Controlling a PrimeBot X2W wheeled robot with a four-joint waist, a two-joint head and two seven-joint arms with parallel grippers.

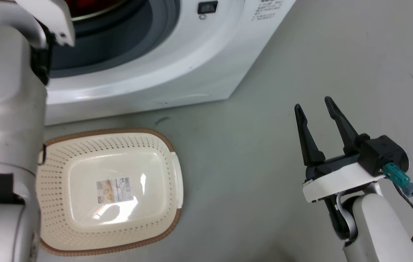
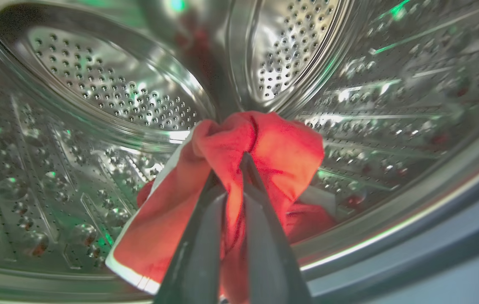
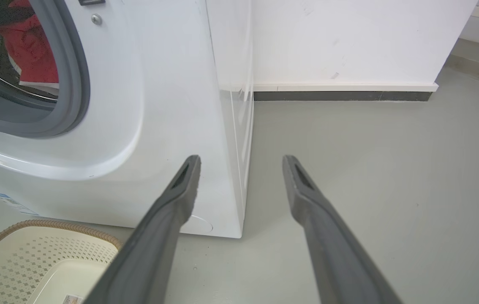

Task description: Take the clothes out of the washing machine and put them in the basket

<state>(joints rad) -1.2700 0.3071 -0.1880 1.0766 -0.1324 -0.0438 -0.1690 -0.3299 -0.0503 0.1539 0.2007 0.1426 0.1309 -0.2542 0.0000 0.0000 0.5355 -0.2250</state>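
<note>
Left gripper (image 2: 231,171) is way inside the drum (image 2: 108,93) of the washing machine (image 1: 177,65), jaws pinched tight on a bunched fold of the red clothes (image 2: 277,147). The fabric bulges up past the fingertips and hangs down on both sides of them. A white-edged hem trails low to the left of the jaws, and there's more red lying on the drum wall just behind and to the right. Right gripper (image 1: 313,102) is outside the machine, jaws spread wide and holding nothing, hovering over the bare grey floor (image 1: 246,163) and pointing toward the machine's front corner. The basket (image 1: 170,145) sits on the floor just in front of the machine, off to the left of those open jaws and well apart from them, with a barcode sticker (image 1: 115,189) showing on its bottom.
</note>
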